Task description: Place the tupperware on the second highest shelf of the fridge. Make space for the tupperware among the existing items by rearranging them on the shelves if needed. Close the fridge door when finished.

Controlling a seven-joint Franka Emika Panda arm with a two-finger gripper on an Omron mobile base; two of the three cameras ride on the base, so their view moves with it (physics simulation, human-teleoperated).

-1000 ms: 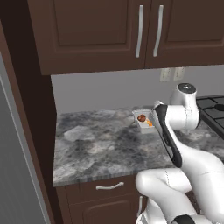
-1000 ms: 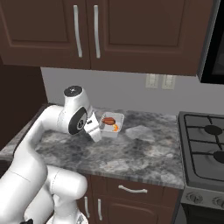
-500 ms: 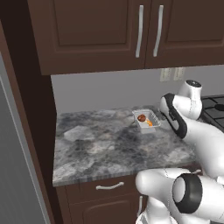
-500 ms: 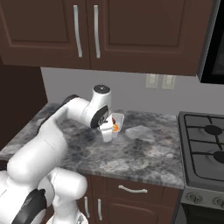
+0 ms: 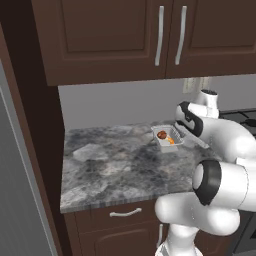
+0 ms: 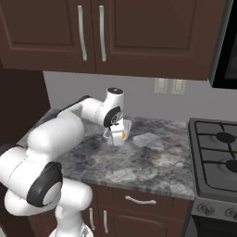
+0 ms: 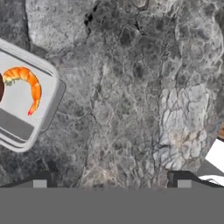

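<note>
Well back on the grey marbled desk, near the wall, sits one tupperware, a small whitish box with a dark reddish lump and an orange curl of food inside. The hand hovers over bare stone just beside it, with its two dark fingertips spread wide and nothing between them; in the hand view the box lies off to the left, cut by the picture's edge. From the right base view the white arm reaches across and partly covers the tupperware.

Around it: two dark brown upper cabinet doors, each with a long pale bar handle; two drawers under the desk; a gas stove at the right with two burners in sight; two pale wall plates above the desk. A light-grey panel, which should be the fridge side, stands at the far left. No writing or labels are readable anywhere.
</note>
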